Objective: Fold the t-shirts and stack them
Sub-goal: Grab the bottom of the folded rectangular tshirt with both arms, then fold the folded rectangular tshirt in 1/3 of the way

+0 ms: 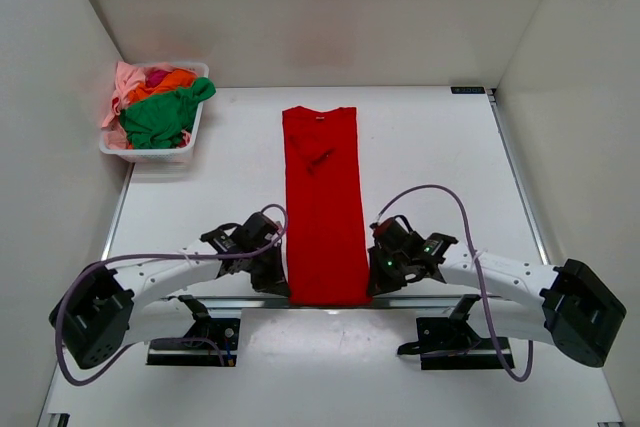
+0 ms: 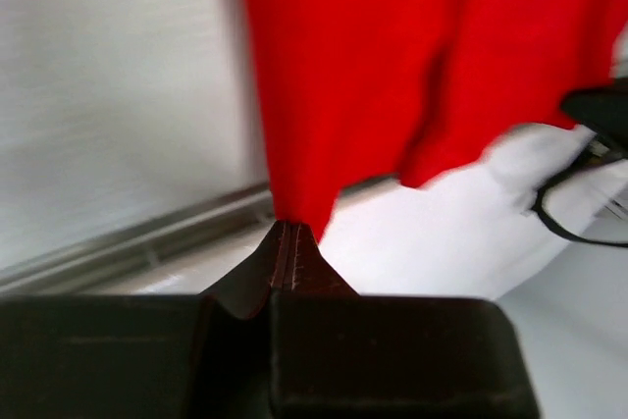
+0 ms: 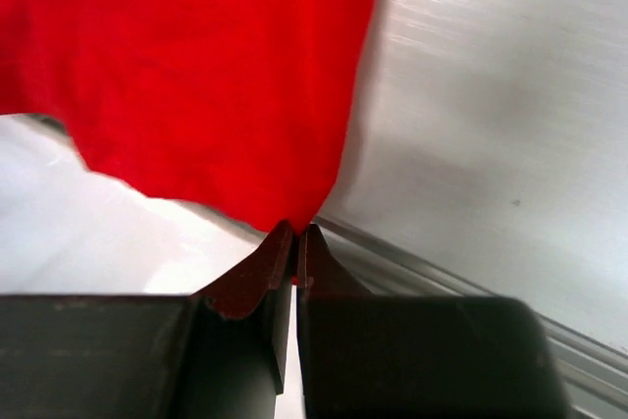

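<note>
A bright red t-shirt (image 1: 322, 202) lies as a long narrow strip down the middle of the table, its collar at the far end. My left gripper (image 1: 281, 285) is shut on the shirt's near left corner (image 2: 294, 205). My right gripper (image 1: 372, 284) is shut on the near right corner (image 3: 294, 211). In both wrist views the red cloth runs up from the pinched fingertips. Other t-shirts (image 1: 160, 107), green, orange, pink and magenta, are heaped in the basket at the far left.
A white plastic basket (image 1: 150, 154) stands at the table's far left corner, against the left wall. White walls close in the table on the left, back and right. The table's metal front rail (image 1: 400, 299) runs between the arm bases.
</note>
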`<state>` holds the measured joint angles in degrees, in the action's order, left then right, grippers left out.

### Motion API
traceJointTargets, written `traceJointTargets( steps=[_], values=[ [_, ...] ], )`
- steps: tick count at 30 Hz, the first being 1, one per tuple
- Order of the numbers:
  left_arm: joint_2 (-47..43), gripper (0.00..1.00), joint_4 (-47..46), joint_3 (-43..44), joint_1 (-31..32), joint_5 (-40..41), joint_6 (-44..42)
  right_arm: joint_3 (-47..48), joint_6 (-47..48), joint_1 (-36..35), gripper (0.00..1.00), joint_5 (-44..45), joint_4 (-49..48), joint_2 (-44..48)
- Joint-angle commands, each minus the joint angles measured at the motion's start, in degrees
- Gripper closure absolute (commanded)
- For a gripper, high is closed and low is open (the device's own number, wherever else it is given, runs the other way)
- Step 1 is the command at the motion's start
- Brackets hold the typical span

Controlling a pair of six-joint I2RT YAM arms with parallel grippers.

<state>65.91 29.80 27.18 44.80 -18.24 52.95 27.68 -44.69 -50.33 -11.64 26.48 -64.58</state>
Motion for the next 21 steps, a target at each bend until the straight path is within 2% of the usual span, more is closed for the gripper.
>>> traceJointTargets(
  steps=[1, 6, 11, 16, 21],
  values=[
    [-1.4, 1.0, 3.3, 5.8, -0.1, -2.6, -1.0, 4.3, 2.9, 1.0, 1.0, -2.3, 2.5, 0.1],
    [-0.4, 1.0, 8.1, 13.6, -4.2, -2.9, -1.5, 12.6, 10.3, 6.9, 1.0, -6.5, 8.0, -2.4],
    [4.5, 1.0, 9.8, 19.5, -12.2, -5.5, -4.7, 22.2, 17.9, 15.1, 1.0, -9.8, 13.1, -7.4],
    [14.8, 1.0, 13.3, 31.2, -18.0, -5.2, -10.4, 33.6, 25.3, 22.0, 1.0, -12.5, 17.8, -17.0],
    [22.6, 1.0, 13.9, 40.5, -23.0, -5.8, -11.7, 46.9, 30.7, 27.4, 1.0, -12.9, 21.3, -26.1]
  ],
)
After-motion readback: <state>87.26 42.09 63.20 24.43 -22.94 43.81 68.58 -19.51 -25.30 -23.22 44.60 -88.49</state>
